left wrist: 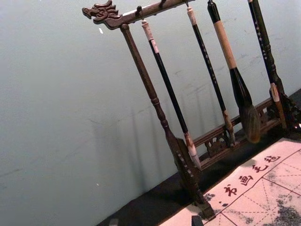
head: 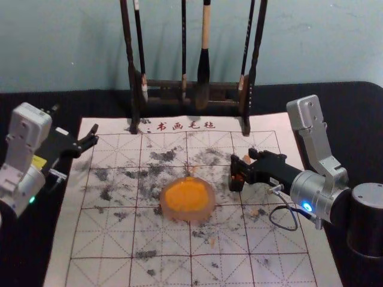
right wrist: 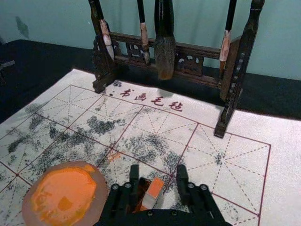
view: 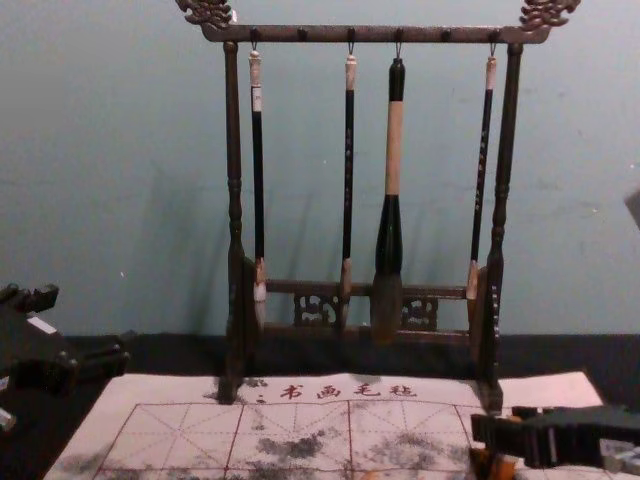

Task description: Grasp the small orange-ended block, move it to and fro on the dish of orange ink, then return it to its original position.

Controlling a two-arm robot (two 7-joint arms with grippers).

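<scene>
So you're holding the right gripper low over the printed mat, fingers standing apart on either side of the small orange-ended block. You're showing a gap between the block and one finger, so it's looking released, not clenched on anything. The block's sitting between those fingers on the mat, orange end showing, with something brown right beside it. You're keeping the ink dish near that gripper, toward the robot's left, and nothing's touching the orange ink. Further out, you're parking the left gripper over the mat's far left side, fingers spread, and the brush rack is standing behind. Progress-wise, I'm guessing you're just starting: grasp, to-and-fro and return all left. Can't rule out you're finishing, though, since that end's orange either way.
</scene>
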